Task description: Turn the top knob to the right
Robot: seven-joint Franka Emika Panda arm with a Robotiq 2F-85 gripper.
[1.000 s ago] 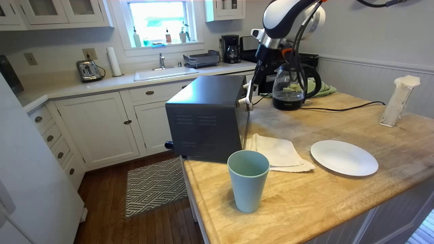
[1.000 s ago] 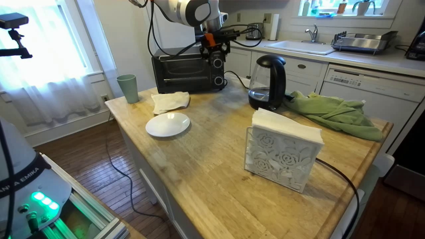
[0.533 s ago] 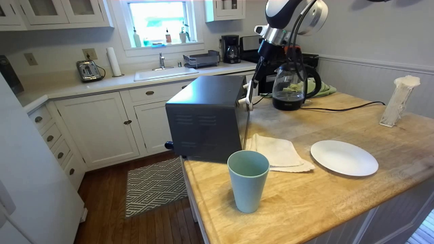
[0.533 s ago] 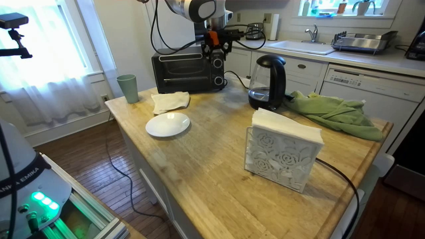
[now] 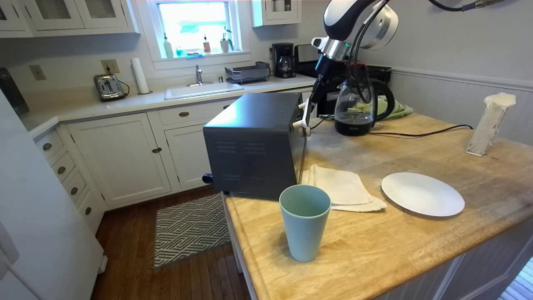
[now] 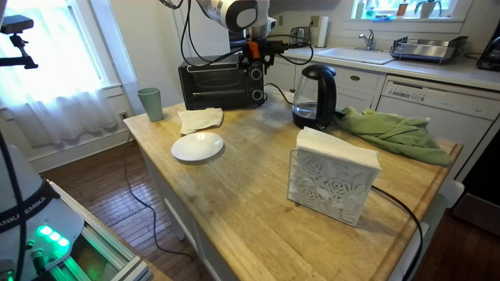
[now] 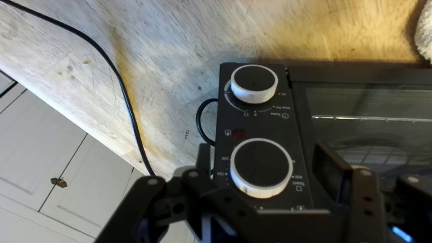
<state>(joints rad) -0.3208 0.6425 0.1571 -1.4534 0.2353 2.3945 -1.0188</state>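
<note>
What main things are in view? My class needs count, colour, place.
table: 1, brown, centre
toaster oven: 1, black, table
top knob: 1, black-white, oven
lower knob: 1, black-white, oven
cup: 1, pale green, table
cloth: 1, cream, table
plate: 1, white, table
kettle: 1, clear-black, table
towel: 1, green, table
napkin holder: 1, white, table
toaster: 1, silver, counter
paper-towel roll: 1, white, counter
sink: 1, white, counter
dish rack: 1, grey, counter
coffee maker: 1, black, counter
dishwasher: 1, white, under counter
windows: 2, bright, walls
cabinets: several, white, walls
rug: 1, grey, floor
arm: 1, white-black, over table
base: 1, white, beside table
claw: 1, black, by top knob
</note>
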